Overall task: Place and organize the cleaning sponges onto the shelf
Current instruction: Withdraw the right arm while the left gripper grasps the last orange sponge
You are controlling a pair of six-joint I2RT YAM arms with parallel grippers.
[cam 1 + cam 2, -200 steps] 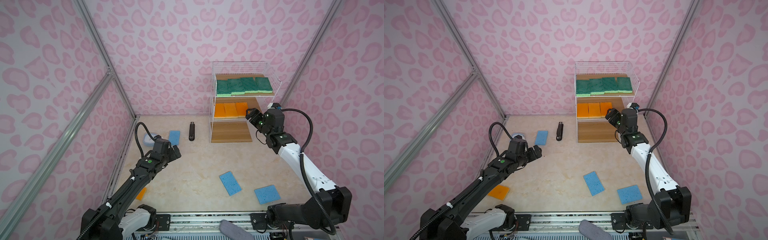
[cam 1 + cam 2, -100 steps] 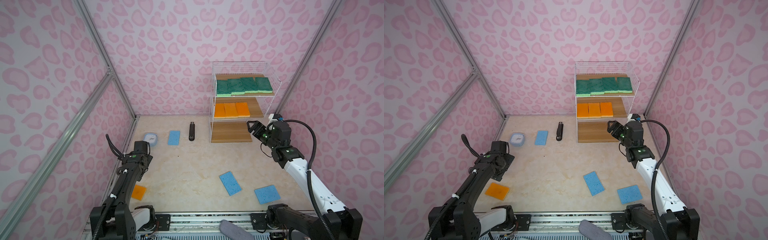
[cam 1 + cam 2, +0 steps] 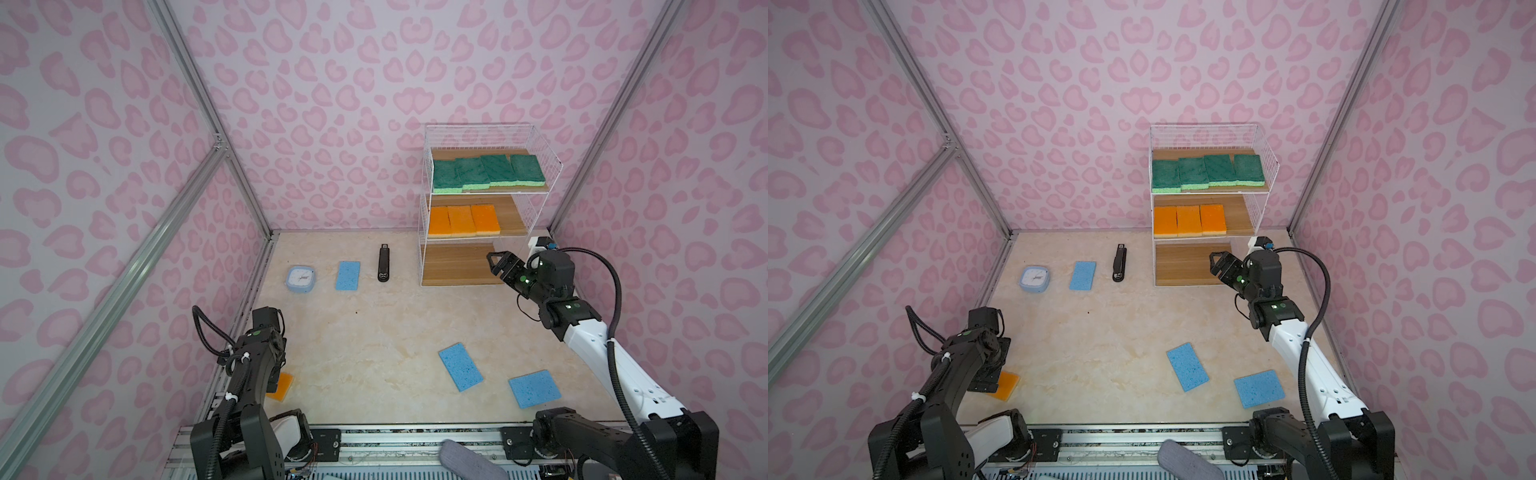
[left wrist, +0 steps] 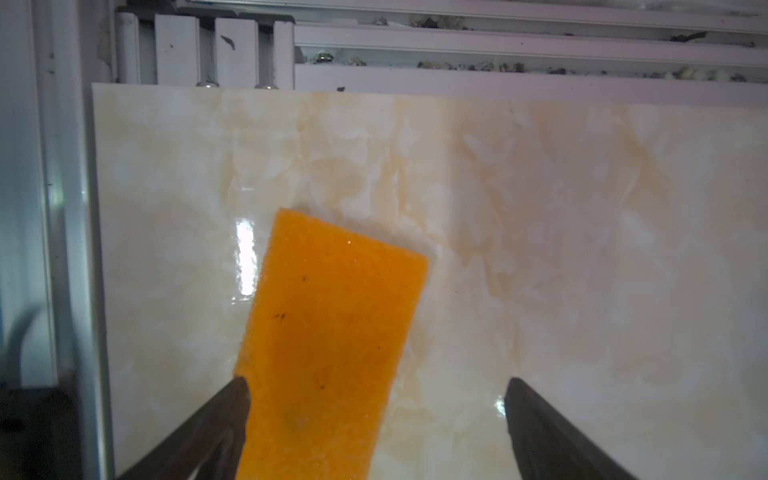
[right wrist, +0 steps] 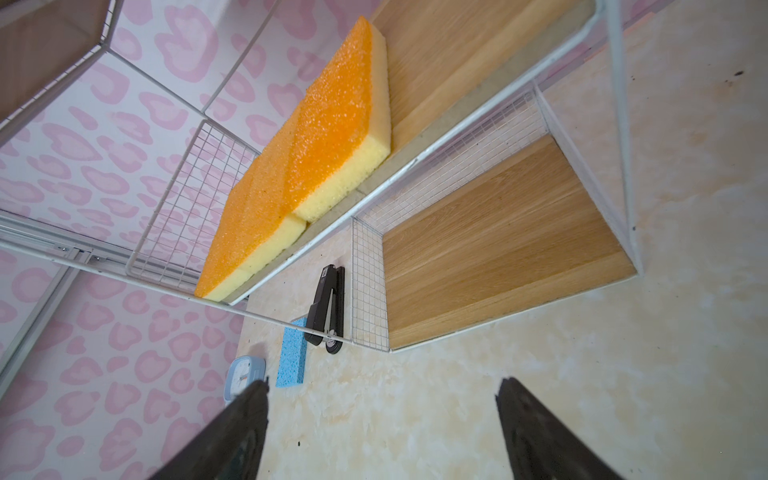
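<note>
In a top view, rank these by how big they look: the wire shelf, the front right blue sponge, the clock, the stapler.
1. shelf
2. blue sponge, though nearness to the camera enlarges it
3. clock and stapler: too alike to rank; stapler longer, clock wider

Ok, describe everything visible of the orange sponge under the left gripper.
The orange sponge is a flat rectangle with a rough, grainy orange top, lying flat on the marble-look table near its front left corner. The left gripper hangs open above one end, one finger beside its long edge; whether they touch is unclear.
</note>
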